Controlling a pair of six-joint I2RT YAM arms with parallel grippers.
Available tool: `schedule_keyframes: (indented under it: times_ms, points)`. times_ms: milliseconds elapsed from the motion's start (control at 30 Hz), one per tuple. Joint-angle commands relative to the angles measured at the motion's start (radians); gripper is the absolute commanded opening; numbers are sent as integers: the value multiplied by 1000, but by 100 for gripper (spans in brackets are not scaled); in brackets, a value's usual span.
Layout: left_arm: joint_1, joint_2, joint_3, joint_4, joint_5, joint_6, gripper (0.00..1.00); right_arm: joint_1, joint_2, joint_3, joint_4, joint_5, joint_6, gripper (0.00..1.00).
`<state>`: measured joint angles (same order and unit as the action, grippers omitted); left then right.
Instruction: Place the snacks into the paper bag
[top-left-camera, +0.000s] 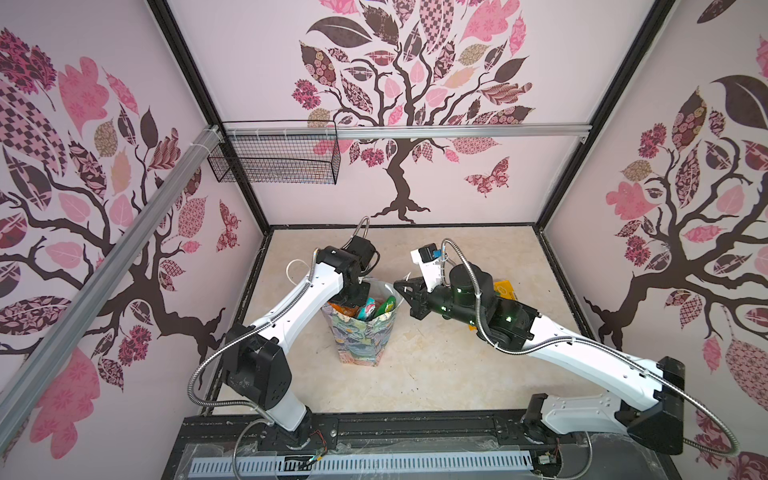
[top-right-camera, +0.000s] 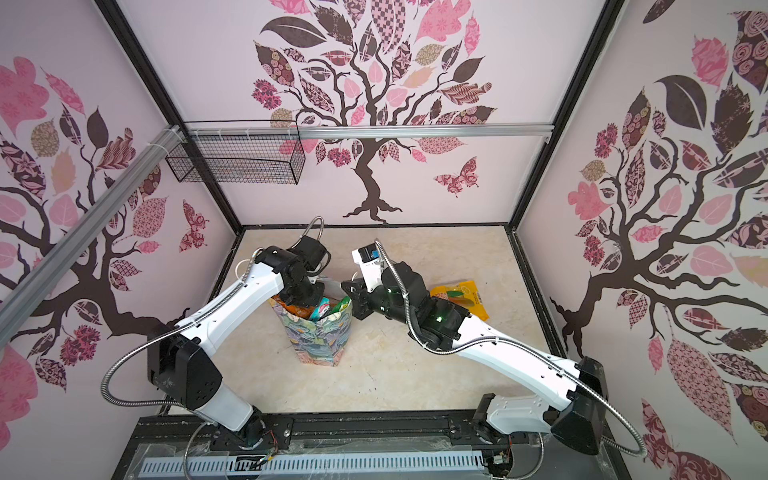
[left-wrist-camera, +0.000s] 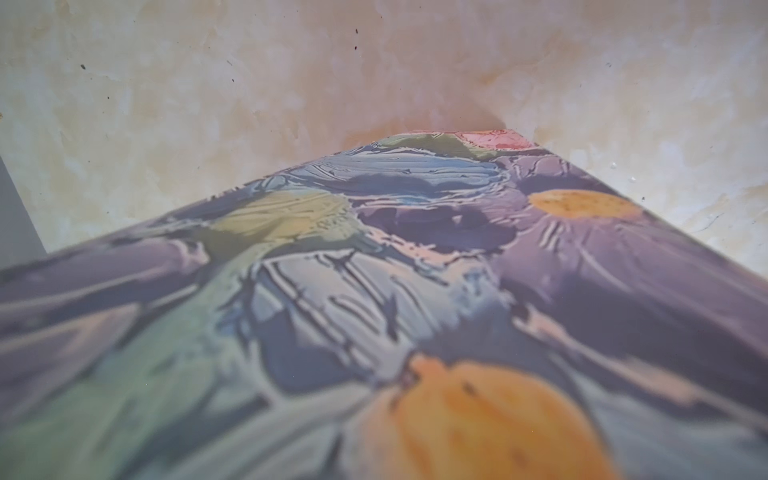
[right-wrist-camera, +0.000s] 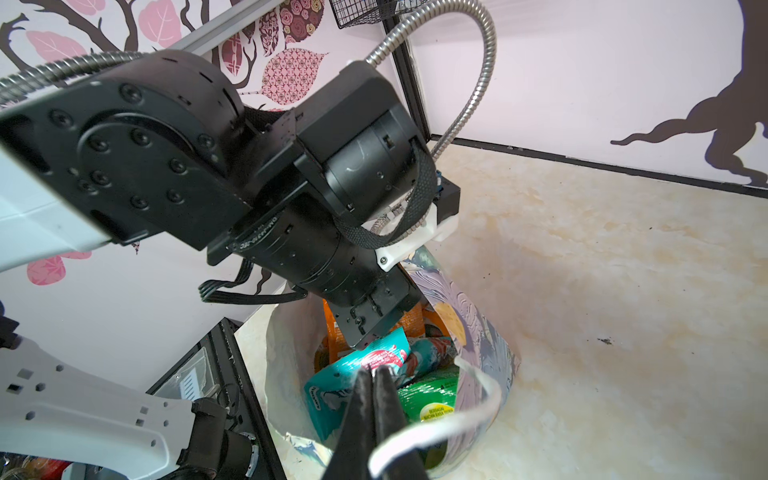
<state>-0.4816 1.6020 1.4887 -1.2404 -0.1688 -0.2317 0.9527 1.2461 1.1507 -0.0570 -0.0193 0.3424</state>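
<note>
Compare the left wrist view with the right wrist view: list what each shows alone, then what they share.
Left wrist alone: a close look down the paper bag along its printed side; no packets, no grippers.
Right wrist alone: the bag's open mouth holding a teal packet, a green packet and an orange packet, the left gripper inside it, the shut right gripper, a white handle.
Both: the bag and the tabletop.

Glossy plastic snacks (right-wrist-camera: 328, 395), paper bag (top-left-camera: 361, 340), smooth marbled table (top-left-camera: 457, 374), metal wire basket (top-left-camera: 274, 166)

paper bag (top-left-camera: 365, 345): upright | snacks (top-left-camera: 376, 307): inside, tops showing | left arm (top-left-camera: 307, 303): in bag mouth | yellow packet (top-left-camera: 504, 288): partly hidden by right arm (top-left-camera: 561, 345)
</note>
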Motion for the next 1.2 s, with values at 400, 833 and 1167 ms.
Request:
schedule_keyframes:
  times_ms: [400,833,1167]
  points:
    - [11,-240,45,156,147,61,49,0,-43,23,60,22,-5,5]
    - [11,-128,49,139,198,84,15,0,-15,49,59,7,-4,5]
    - [13,34,275,80,-88,130,3,0,-11,92,31,-5,-25,5]
